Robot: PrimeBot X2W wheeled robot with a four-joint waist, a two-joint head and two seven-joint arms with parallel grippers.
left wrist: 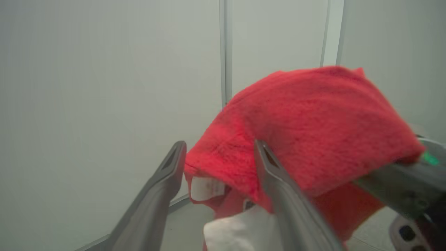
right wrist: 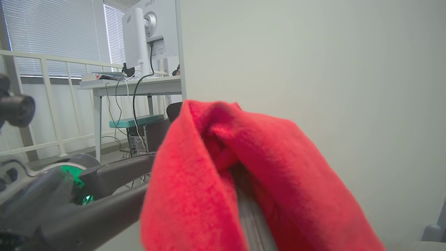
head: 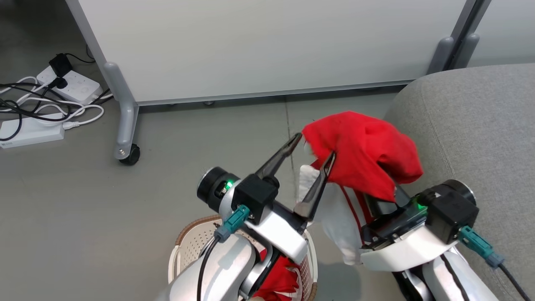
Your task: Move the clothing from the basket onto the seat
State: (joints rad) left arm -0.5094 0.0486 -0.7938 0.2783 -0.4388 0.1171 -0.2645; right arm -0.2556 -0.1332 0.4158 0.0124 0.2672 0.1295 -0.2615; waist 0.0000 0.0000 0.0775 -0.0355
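Head view: left gripper (head: 313, 149) spread wide, one finger against the red clothing (head: 368, 150). Right gripper (right wrist: 249, 212) is clamped tight inside that bunch, holding it aloft between basket (head: 184, 246) and seat (head: 480, 125). The garment hangs lengthwise, white panel trailing down toward the basket.

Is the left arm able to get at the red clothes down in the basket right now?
Probably yes. The left claw is open, and the basket sits open-topped just under that arm, red clothes showing. It would have to swing down from the lifted garment first.
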